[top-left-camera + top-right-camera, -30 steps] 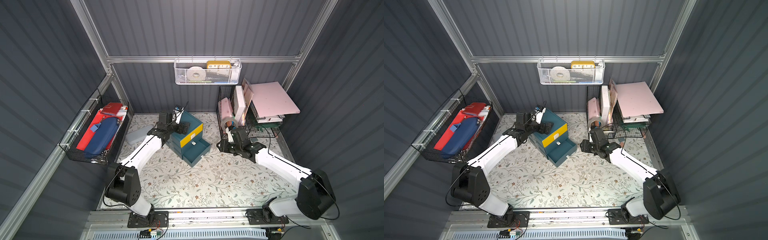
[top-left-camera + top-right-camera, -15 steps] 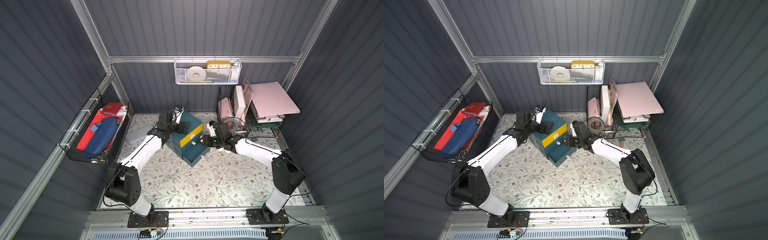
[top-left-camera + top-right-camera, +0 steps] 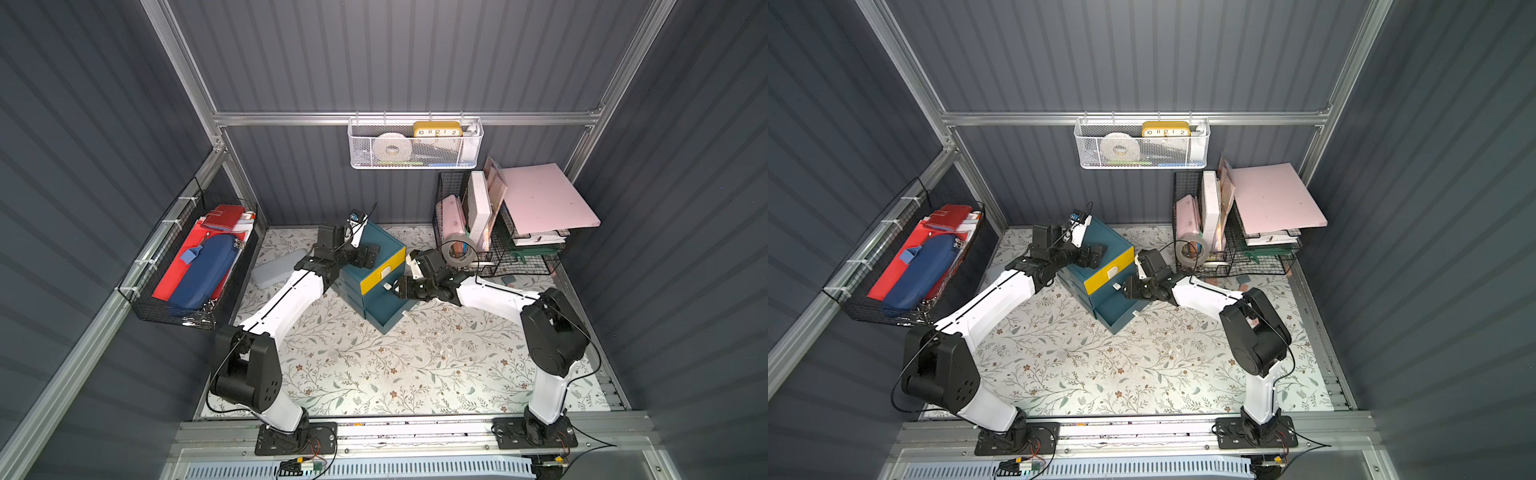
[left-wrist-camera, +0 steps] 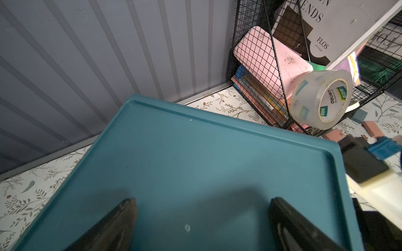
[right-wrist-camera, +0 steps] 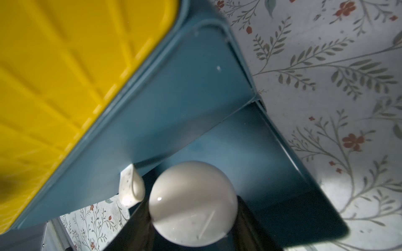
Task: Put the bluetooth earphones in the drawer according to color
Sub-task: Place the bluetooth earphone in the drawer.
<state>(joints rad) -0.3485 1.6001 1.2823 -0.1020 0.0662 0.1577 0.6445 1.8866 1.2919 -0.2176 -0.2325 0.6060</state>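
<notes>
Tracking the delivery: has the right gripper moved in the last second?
Yes. The right gripper, holding a white ball, swung away from the wire rack to the teal drawer cabinet.

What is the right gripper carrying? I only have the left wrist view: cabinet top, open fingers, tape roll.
Observer: The right gripper is shut on a white ball.
Operator: Is any drawer open for it?
Observer: Yes. The bottom teal drawer is pulled out, and the yellow drawer at the top is closed.
Operator: Is the ball lined up with the open one?
Observer: In the right wrist view the ball shows against the open drawer's inside, beside the middle drawer's white handle.
</notes>
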